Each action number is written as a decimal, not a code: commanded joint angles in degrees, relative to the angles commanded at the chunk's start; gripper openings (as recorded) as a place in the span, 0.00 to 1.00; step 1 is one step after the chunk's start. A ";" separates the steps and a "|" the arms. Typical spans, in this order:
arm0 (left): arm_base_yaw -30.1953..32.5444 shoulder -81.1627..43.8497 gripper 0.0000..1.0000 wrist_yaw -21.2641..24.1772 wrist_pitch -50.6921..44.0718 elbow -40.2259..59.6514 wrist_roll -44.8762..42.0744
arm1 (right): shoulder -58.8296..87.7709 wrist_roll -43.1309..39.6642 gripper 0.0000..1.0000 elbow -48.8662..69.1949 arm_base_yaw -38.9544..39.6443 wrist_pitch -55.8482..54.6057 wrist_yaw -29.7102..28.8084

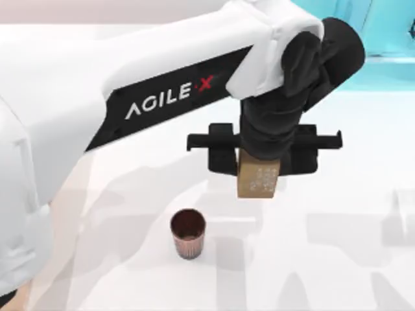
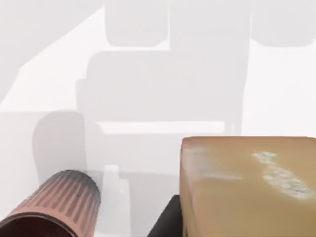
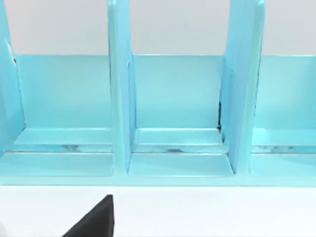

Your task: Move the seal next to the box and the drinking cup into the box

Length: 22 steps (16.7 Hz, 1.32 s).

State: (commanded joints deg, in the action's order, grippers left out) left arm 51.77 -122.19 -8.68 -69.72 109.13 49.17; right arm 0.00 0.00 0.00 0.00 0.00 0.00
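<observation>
The seal [image 1: 258,179] is a tan block with whitish markings, and my left gripper [image 1: 259,170] is shut on it, holding it above the white table right of the middle. In the left wrist view the seal [image 2: 247,187] looms close, with the drinking cup [image 2: 54,207] to its left on the table. The drinking cup [image 1: 188,233], dark reddish-brown and ribbed, stands upright on the table, left of and nearer the front than the held seal, apart from it. The box is out of view.
A turquoise shelf unit [image 1: 389,39] stands at the back right; the right wrist view faces its open compartments [image 3: 177,98] from close by. My left arm's white link [image 1: 130,71] spans the table's left and middle. A black part [image 3: 94,222] edges the right wrist view.
</observation>
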 joint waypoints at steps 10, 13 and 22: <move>-17.22 7.62 0.00 2.70 2.63 -9.36 -17.53 | 0.00 0.00 1.00 0.00 0.00 0.00 0.00; -26.82 11.76 0.00 4.05 4.16 -13.96 -26.87 | 0.00 0.00 1.00 0.00 0.00 0.00 0.00; -32.08 14.92 0.00 5.09 5.69 -17.27 -32.29 | 0.00 0.00 1.00 0.00 0.00 0.00 0.00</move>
State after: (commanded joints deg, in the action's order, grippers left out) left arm 19.70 -107.27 -3.59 -64.03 91.86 16.88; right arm 0.00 0.00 0.00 0.00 0.00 0.00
